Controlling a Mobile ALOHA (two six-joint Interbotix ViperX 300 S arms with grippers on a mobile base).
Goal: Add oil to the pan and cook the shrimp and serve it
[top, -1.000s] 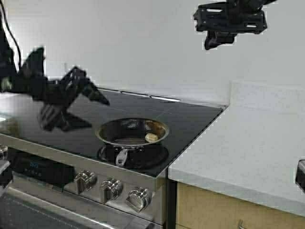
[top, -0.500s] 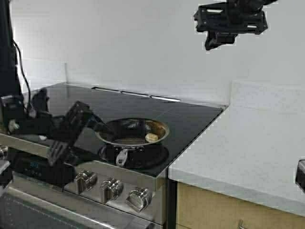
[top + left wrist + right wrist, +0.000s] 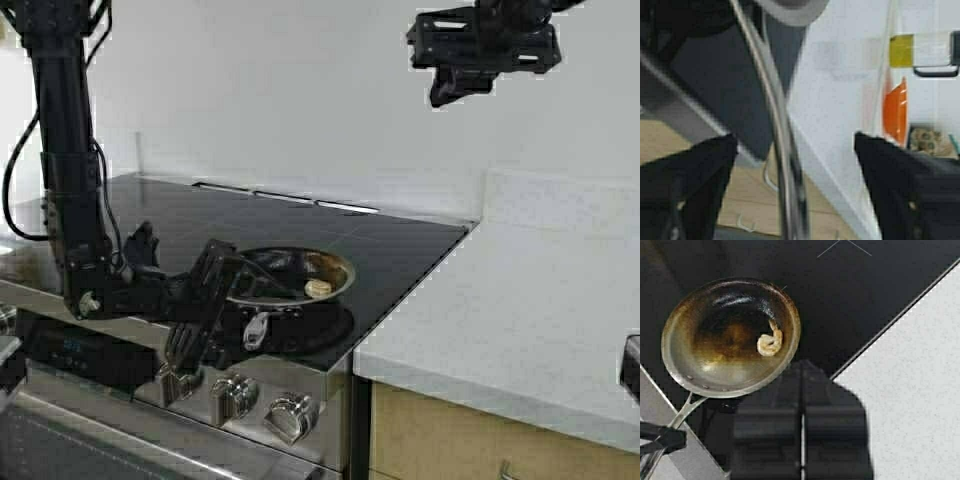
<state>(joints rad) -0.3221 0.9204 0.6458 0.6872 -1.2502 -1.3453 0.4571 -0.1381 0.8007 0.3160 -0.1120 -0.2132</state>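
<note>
The steel pan (image 3: 283,274) sits on the black cooktop with the pale curled shrimp (image 3: 318,288) inside, near its right rim. From above, the pan (image 3: 730,337) holds the shrimp (image 3: 770,344) on its browned bottom. My left gripper (image 3: 232,308) is low at the stove's front edge, open, its fingers either side of the pan's handle (image 3: 257,328). In the left wrist view the gripper (image 3: 795,150) straddles the thin steel handle (image 3: 782,135) without touching it. The right gripper (image 3: 478,52) hangs high above the counter, shut (image 3: 801,371). Far off stands the oil jug (image 3: 910,50).
Stove knobs (image 3: 235,396) line the front panel below the left gripper. A white counter (image 3: 520,300) adjoins the cooktop (image 3: 400,250) on the right, with wooden drawers beneath. An orange bowl (image 3: 895,112) stands on the counter far off in the left wrist view.
My left arm has swung from the back left of the cooktop down and right to the pan's handle. The right arm, pan and shrimp have not moved.
</note>
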